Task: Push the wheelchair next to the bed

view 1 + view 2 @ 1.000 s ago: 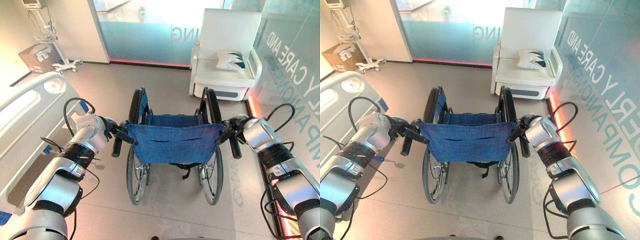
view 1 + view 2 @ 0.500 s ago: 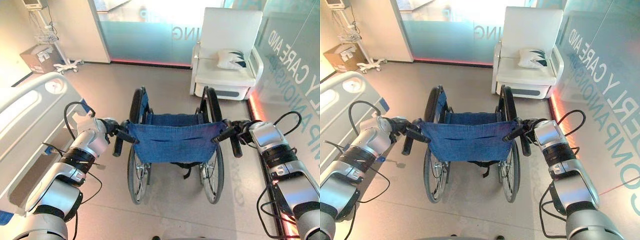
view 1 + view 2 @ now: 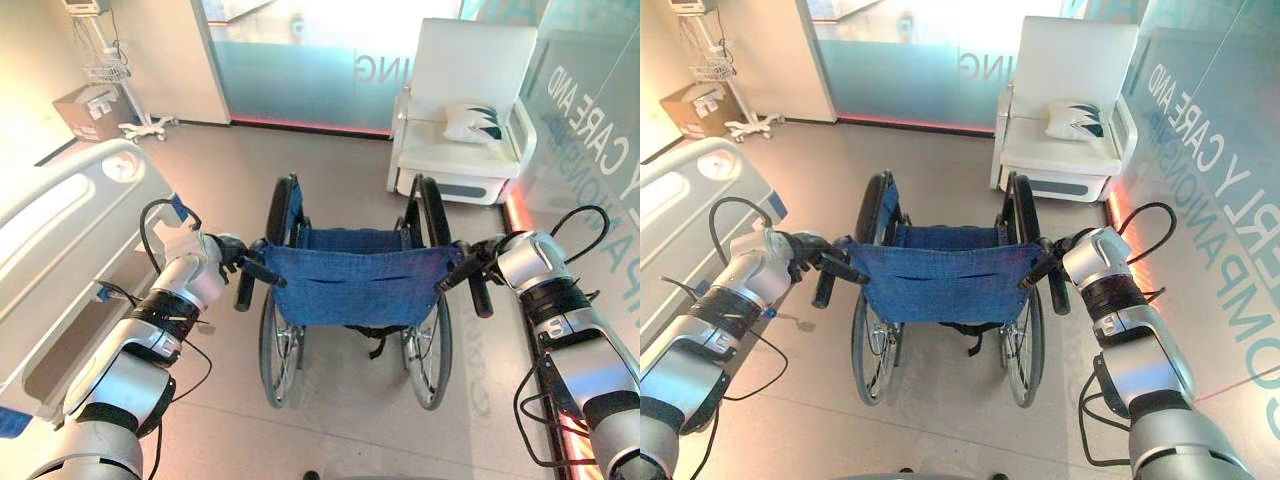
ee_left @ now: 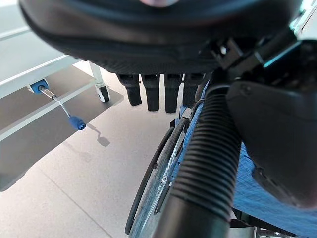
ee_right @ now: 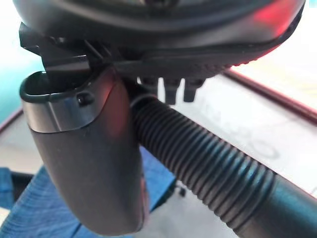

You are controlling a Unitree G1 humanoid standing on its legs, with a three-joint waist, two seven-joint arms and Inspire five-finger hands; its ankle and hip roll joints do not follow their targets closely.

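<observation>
The wheelchair (image 3: 355, 288), with a blue cloth back and black wheels, stands straight ahead of me, facing away. The white bed (image 3: 70, 215) runs along the left, its footboard level with the chair's left wheel. My left hand (image 3: 226, 252) is open around the left push handle (image 3: 243, 290). In the left wrist view the ribbed grip (image 4: 208, 163) runs between thumb and fingers (image 4: 148, 91). On the other side, my right hand (image 3: 487, 258) is open at the right push handle (image 3: 481, 297). Its ribbed grip (image 5: 208, 163) lies beside the thumb (image 5: 84, 163).
A white armchair (image 3: 440, 150) holding a pillow (image 3: 470, 120) stands ahead at the right, against a glass wall (image 3: 590, 110). A cardboard box (image 3: 90, 110) and a wheeled stand (image 3: 148, 125) sit at the far left. A blue-tipped crank (image 4: 77, 122) sticks out under the bed.
The whole view has shifted a little, so the camera moved. My right hand has slid slightly outward along its handle. Both hands are still open at the handles.
</observation>
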